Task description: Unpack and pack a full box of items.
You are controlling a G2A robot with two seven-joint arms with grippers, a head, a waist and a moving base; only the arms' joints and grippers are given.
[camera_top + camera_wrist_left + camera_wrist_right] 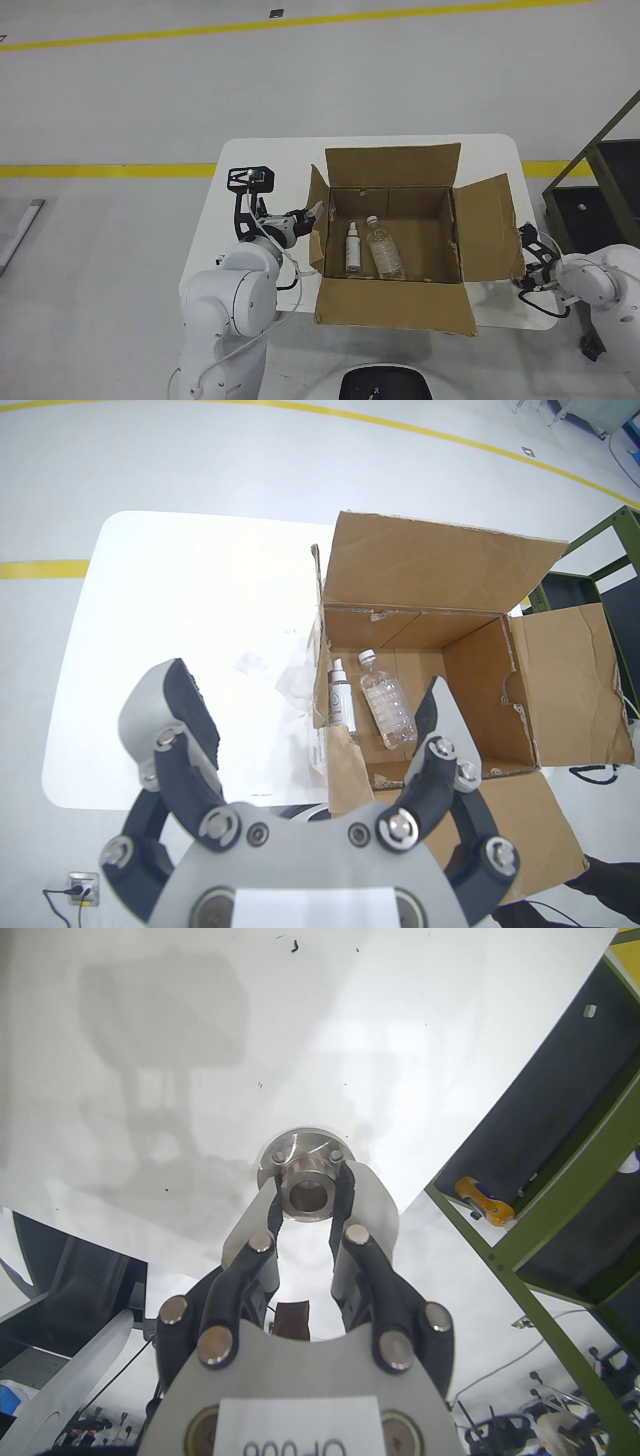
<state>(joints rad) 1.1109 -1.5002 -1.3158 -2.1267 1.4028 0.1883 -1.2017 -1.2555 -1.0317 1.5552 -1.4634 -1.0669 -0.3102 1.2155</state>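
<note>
Left fingers (192, 710) apart beside box (425, 565); right fingers (370, 1208) tight on metal fitting (306, 1188).

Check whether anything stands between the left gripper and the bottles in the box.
Yes: the torn left flap of the box stands upright between the open left gripper, outside it, and the spray bottle and clear bottle lying inside. Nothing covers them from above.

An industrial workshop hall: grey floor (150, 90) with yellow line markings (300, 20) and a green metal rack (590, 205)
</note>
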